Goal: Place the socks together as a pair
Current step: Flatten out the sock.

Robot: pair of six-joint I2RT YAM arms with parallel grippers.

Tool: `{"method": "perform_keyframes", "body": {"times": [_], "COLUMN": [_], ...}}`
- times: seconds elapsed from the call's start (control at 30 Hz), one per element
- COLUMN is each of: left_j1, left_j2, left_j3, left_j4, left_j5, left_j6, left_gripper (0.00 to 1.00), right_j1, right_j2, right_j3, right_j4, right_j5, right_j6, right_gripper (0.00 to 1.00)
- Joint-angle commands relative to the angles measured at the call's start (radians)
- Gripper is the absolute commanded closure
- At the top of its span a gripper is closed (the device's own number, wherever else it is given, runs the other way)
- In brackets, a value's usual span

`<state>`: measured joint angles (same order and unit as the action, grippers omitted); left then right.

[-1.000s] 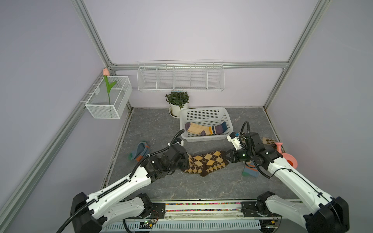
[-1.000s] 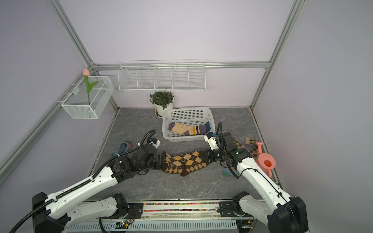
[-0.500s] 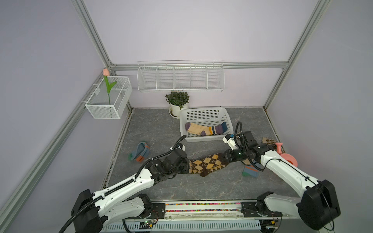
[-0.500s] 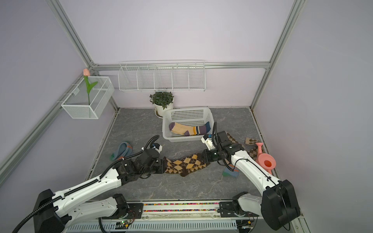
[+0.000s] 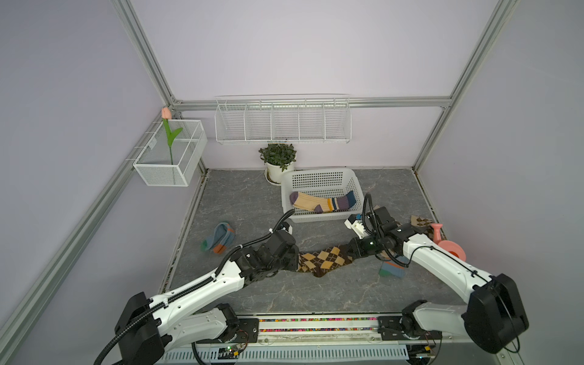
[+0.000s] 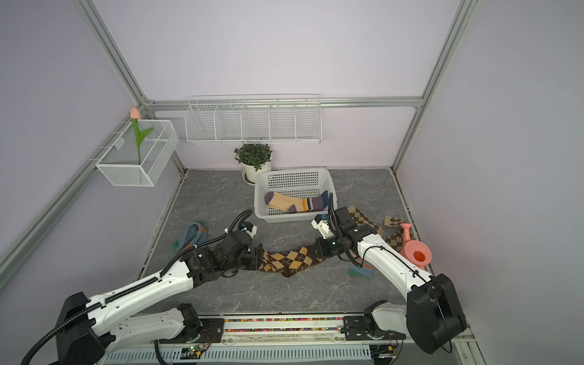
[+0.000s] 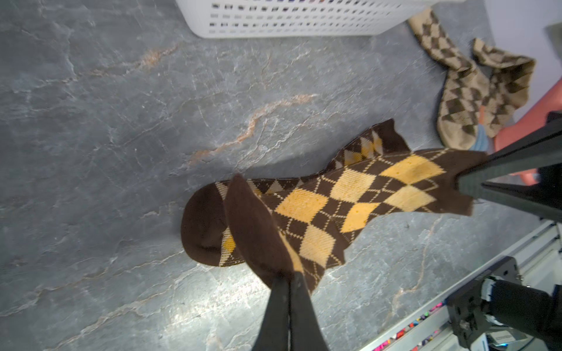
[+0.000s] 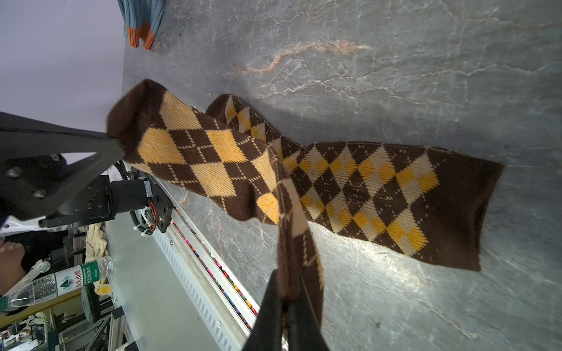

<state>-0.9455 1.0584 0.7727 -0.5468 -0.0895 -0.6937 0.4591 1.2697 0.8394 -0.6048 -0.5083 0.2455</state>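
A dark-brown argyle sock (image 5: 325, 257) (image 6: 290, 259) hangs stretched between both grippers, low over the table. My left gripper (image 7: 289, 281) (image 5: 295, 259) is shut on its brown toe. My right gripper (image 8: 287, 288) (image 5: 352, 249) is shut on its cuff. Directly under it a second dark-brown argyle sock (image 8: 395, 197) (image 7: 202, 231) lies flat on the table, partly covered. The cream socks with purple toes (image 5: 319, 202) lie in the white basket (image 5: 319, 175). Two tan argyle socks (image 7: 462, 91) (image 6: 363, 218) lie at the right. One blue sock (image 5: 219, 240) lies at the left, another (image 5: 392, 268) under my right arm.
A pink watering can (image 5: 448, 248) stands by the right wall near the tan socks. A potted plant (image 5: 278, 158) stands behind the basket. A wire shelf (image 5: 282, 120) and a mesh box with a tulip (image 5: 170, 151) hang on the walls. The rail (image 5: 316, 325) runs along the front edge.
Both grippers have drawn closer together, the right one moving left and the left one right. The held sock now spans a shorter gap and sags over the lying one.
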Motion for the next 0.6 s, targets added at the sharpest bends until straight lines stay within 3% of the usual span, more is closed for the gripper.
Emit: {"method": "perform_keyframes", "body": {"times": [0.0, 0.3, 0.57], "left_j1": [-0.004, -0.003, -0.003], "left_j2": [-0.047, 0.067, 0.150], "left_j3": [0.032, 0.031, 0.064], "left_j4": [-0.022, 0.024, -0.014], "left_j5": [-0.019, 0.015, -0.065], "left_j6": [0.012, 0.005, 0.016], "left_gripper": [1.00, 1.00, 1.00], "right_j1": [0.006, 0.005, 0.004], "right_j2": [-0.039, 0.023, 0.129], "right_j3": [0.009, 0.000, -0.004], "right_j4": [-0.032, 0.013, 0.053], "right_j5": [0.016, 0.033, 0.045], "right_j6": [-0.013, -0.015, -0.029], "right_gripper": [0.93, 0.93, 0.93]}}
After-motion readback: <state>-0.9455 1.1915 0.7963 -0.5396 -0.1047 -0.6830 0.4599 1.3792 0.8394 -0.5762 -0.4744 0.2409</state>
